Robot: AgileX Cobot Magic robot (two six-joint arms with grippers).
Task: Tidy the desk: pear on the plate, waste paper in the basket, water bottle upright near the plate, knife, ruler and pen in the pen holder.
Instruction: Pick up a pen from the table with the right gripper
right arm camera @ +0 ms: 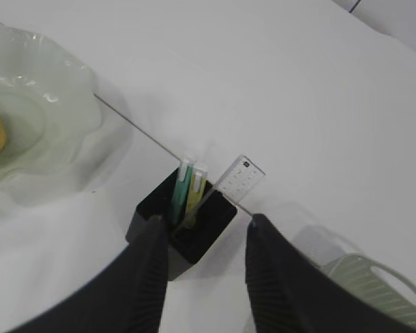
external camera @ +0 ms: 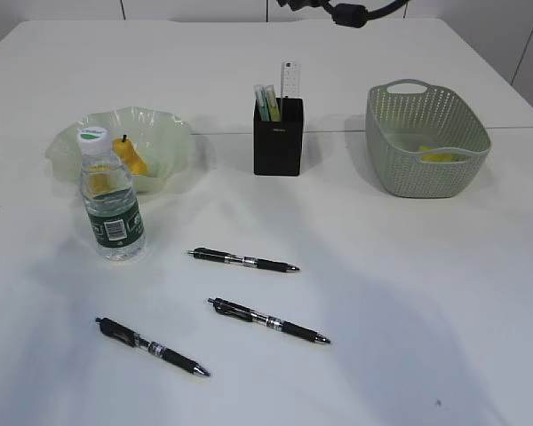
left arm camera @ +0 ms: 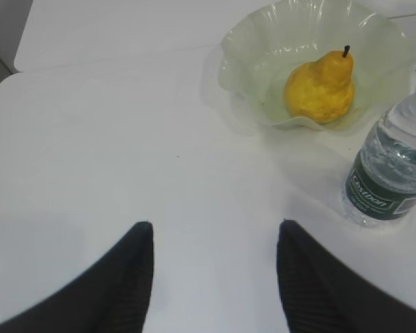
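Observation:
The pear (external camera: 131, 158) lies in the plate (external camera: 164, 133) at the left, and the water bottle (external camera: 109, 200) stands upright just in front. The ruler (external camera: 290, 80) stands in the black pen holder (external camera: 278, 146) beside a green and a yellow slim stick (external camera: 265, 102); I cannot tell whether either is the knife. Three black pens lie on the desk (external camera: 409, 293): one (external camera: 242, 260) in the middle, one (external camera: 268, 320) nearer, one (external camera: 151, 347) front left. Something yellow (external camera: 440, 155) lies in the basket (external camera: 426, 124). My right gripper (right arm camera: 204, 220) hangs open over the pen holder (right arm camera: 215, 211). My left gripper (left arm camera: 215, 225) is open over bare desk, short of the pear (left arm camera: 320, 87).
A seam (external camera: 222, 133) between two tabletops runs behind the plate and holder. Part of a dark arm (external camera: 346, 11) shows at the top edge. The bottle (left arm camera: 392, 173) stands right of my left gripper's fingers.

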